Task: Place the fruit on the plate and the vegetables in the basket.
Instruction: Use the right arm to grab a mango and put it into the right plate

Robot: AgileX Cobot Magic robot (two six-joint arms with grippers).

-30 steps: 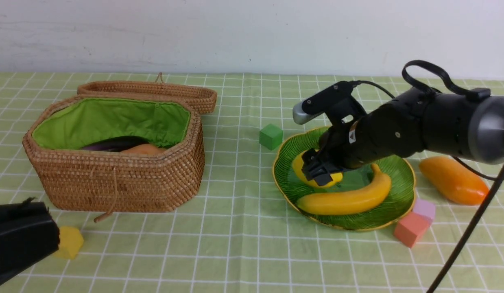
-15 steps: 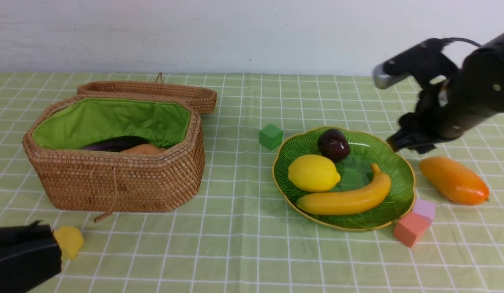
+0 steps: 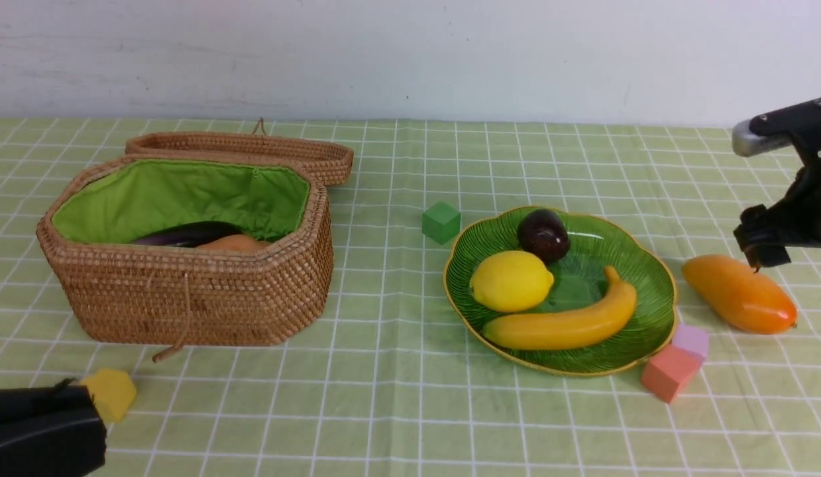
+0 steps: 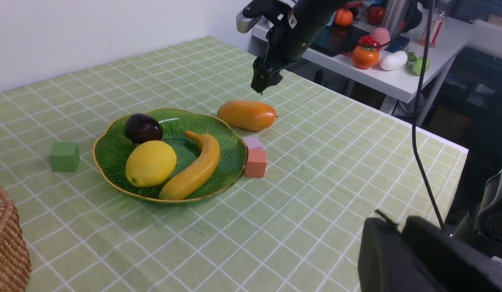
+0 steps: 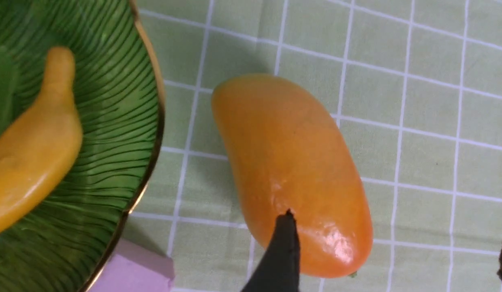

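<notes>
The right hand (image 3: 763, 250) hangs wide open and empty just above the mango (image 3: 739, 293), which lies on the bench beside the plate (image 3: 649, 344). The left hand (image 3: 39, 430) is closed, empty.

Lab-like room: checked tablecloth (image 3: 397, 411), side table (image 4: 388, 77) of toy props.

The basket (image 3: 198, 298) is rough brown woven wicker lined with matt bright green cloth, and the worktop (image 3: 397, 411) wears a soft matt checked cloth. The plate (image 3: 642, 331) looks like glossy ribbed green glass with a gold rim; the mango (image 5: 291, 170) is smooth and shiny, the lemon (image 3: 511, 281) faintly dimpled
</notes>
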